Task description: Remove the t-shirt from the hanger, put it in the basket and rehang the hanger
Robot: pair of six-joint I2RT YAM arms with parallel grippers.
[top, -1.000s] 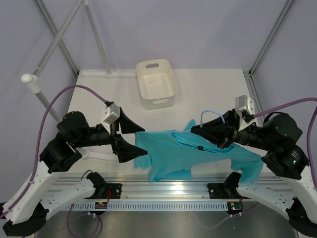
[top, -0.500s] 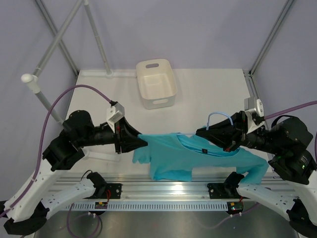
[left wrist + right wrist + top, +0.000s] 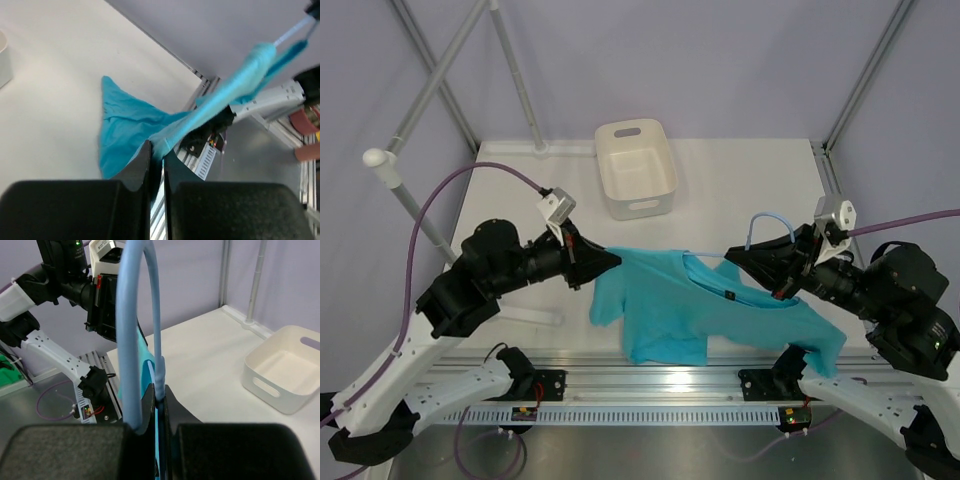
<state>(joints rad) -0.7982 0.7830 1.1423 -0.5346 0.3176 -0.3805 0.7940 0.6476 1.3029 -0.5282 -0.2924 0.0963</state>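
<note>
Two grippers share the load, one at each end. The left gripper (image 3: 610, 261) has its fingers (image 3: 142, 165) pressed together on the left sleeve edge of the t-shirt (image 3: 690, 310). The right gripper (image 3: 738, 260) is clamped on the hanger (image 3: 767, 222) just below its hook, which shows in its wrist view as a pale blue arch (image 3: 136, 315).

The t-shirt hangs stretched between them over the near part of the table (image 3: 740, 190), with its lower part trailing on the surface (the left wrist view shows that slack (image 3: 120, 135)). Its collar sits towards the right gripper.

What matters is the long axis. Cloth and hanger both run left to right, in line with the two pinches, and the garment lies to the right of the left gripper. That arm is the one nearer the free sleeve. A pull further left, away from the anchored hanger, looks like the way to slide the shoulder off the wire. The white tub (image 3: 636, 168) sits well apart on the far side.
</note>
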